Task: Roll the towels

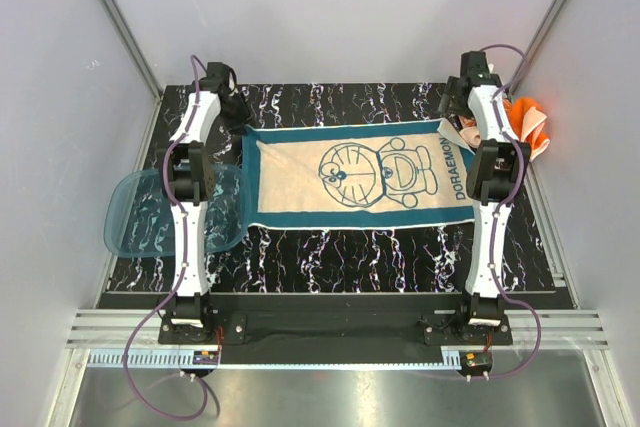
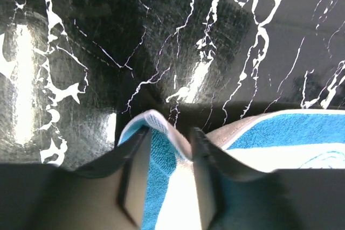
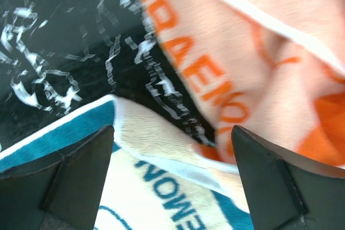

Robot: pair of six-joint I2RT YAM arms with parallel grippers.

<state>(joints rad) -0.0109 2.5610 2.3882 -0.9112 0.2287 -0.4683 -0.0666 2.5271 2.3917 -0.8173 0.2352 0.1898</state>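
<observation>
Black marble-patterned counter [image 1: 330, 247] fills the enclosure floor between pale walls.

**Position of the work.** The teal towel [image 1: 300, 172] lies spread flat across the middle of the counter, printed face up. The orange towel [image 1: 530, 122] lies crumpled at the far right corner, not yet rolled. In the right wrist view its lettered edge reaches the teal towel's far right corner and appears to overlap it. A translucent blue tray [image 1: 135, 217] sits at the left, just beside the teal towel's short edge. The two touch.

**State of the hands.**
- The left hand [image 2: 168, 133] is at the far left corner of the teal towel. Its fingers stand narrowly apart and the corner rises between them. Whether the cloth is pinched or only resting there cannot be told.
- The right hand [image 3: 171, 133] hovers over the far right corner. Its fingers are wide apart and it holds nothing.

**Stage.** Judged as the start of the first roll, since neither towel shows a turn.

**Hazards from this point.**
1. If the right hand closes here, it may take orange cloth together with teal, because the two edges meet under the fingers.
2. If the left hand lifts while cloth is caught, it will drag that corner and wrinkle the flat sheet.
3. If the hands take unequal hold or travel unevenly, the roll will come out skewed and cone-shaped.
4. If the left arm sweeps low, it may knock the tray into the towel.
</observation>
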